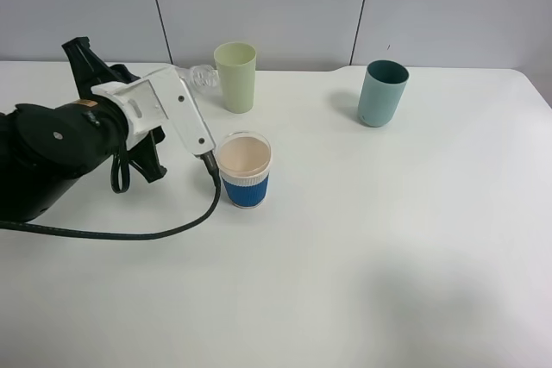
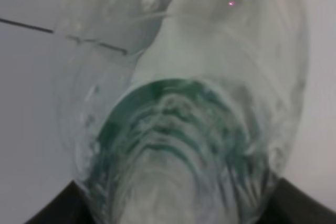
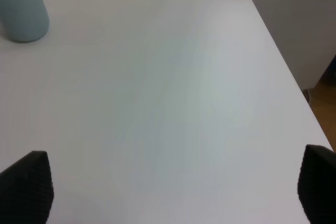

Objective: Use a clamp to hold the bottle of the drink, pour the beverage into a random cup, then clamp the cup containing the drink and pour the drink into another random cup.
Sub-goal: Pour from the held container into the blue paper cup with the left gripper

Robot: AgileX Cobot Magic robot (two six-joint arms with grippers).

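Note:
My left gripper (image 1: 178,77) is shut on a clear plastic bottle (image 1: 201,76), which is tipped over with its end next to a pale green cup (image 1: 235,76). In the left wrist view the bottle (image 2: 184,129) fills the frame between the dark fingertips (image 2: 50,211). A blue and white paper cup (image 1: 244,170), beige inside, stands just right of the left arm's wrist. A teal cup (image 1: 382,93) stands at the back right and also shows in the right wrist view (image 3: 23,9). My right gripper (image 3: 168,187) is open and empty over bare table.
A black cable (image 1: 129,232) loops from the left arm across the table to the paper cup's side. The white table (image 1: 388,239) has its right edge (image 3: 283,72) near the right gripper, with floor beyond it. A grey panel wall stands behind.

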